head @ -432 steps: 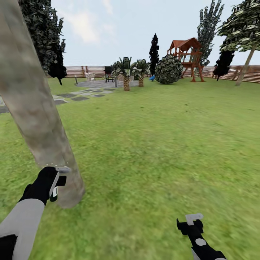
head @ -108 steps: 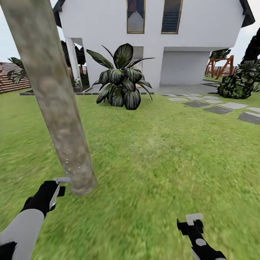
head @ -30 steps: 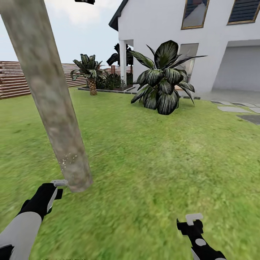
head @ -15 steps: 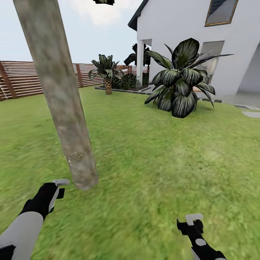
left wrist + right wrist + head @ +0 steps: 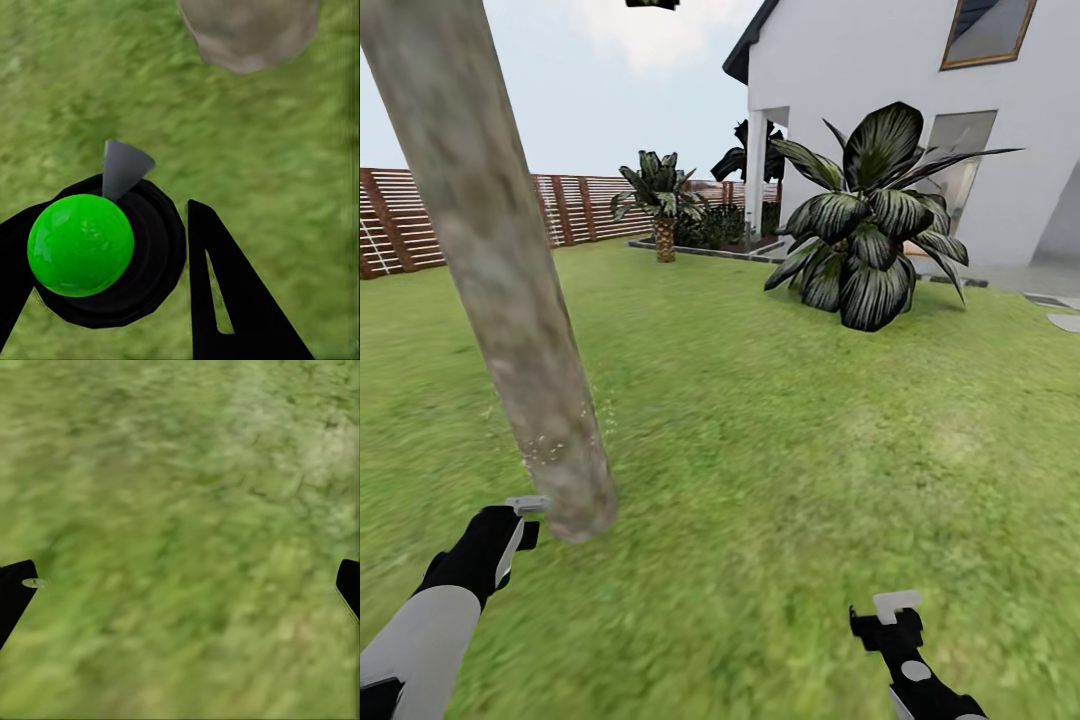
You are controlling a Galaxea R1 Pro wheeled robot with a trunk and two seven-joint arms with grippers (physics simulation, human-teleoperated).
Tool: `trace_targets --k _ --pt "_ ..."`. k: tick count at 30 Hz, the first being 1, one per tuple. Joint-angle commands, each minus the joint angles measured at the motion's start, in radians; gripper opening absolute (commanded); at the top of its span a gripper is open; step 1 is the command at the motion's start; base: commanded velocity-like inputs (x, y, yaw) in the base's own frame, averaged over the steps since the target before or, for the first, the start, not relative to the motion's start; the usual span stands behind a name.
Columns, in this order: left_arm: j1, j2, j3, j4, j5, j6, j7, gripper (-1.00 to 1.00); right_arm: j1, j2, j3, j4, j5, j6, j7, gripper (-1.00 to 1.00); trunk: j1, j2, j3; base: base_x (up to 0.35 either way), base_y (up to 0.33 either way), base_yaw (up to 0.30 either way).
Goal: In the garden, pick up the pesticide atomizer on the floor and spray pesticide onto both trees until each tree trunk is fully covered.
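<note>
open lawn (image 5: 810,450) right of trunk (image 5: 510,300)

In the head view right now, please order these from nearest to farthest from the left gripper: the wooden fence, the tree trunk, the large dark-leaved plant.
1. Tree trunk, just beside the left gripper.
2. Large dark-leaved plant, across the lawn, toward the right, near the house.
3. Wooden fence, at the far edge, behind the trunk.

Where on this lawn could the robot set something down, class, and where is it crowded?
Free: the lawn between the tree trunk, the broad-leaved plant and the right tool. Crowded: at the trunk's foot, where the left tool holds the atomizer close beside the trunk.
</note>
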Motion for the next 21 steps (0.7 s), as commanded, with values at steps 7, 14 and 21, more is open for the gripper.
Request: trace_targets --k 7,14,21 --pt "-0.001 -0.003 0.004 -0.003 0.001 0.006 0.0 -1.0 -0.001 0.001 -0.007 0.002 0.011 -0.005 -0.003 1.0 0.0 0.0 -0.001 0.076 -0.249 0.07" --pt "-0.004 -0.015 0.002 -0.008 0.0 0.013 -0.012 -1.0 -0.001 -0.001 -0.007 0.002 0.011 -0.004 -0.001 1.0 0.0 0.0 -0.001 -0.004 -0.041 0.267" --pt "-0.003 -0.032 0.002 0.004 -0.001 0.014 -0.012 -1.0 -0.001 -0.001 -0.007 0.001 0.01 -0.004 -0.002 1.0 0.0 0.0 -0.001 0.016 -0.012 0.228"
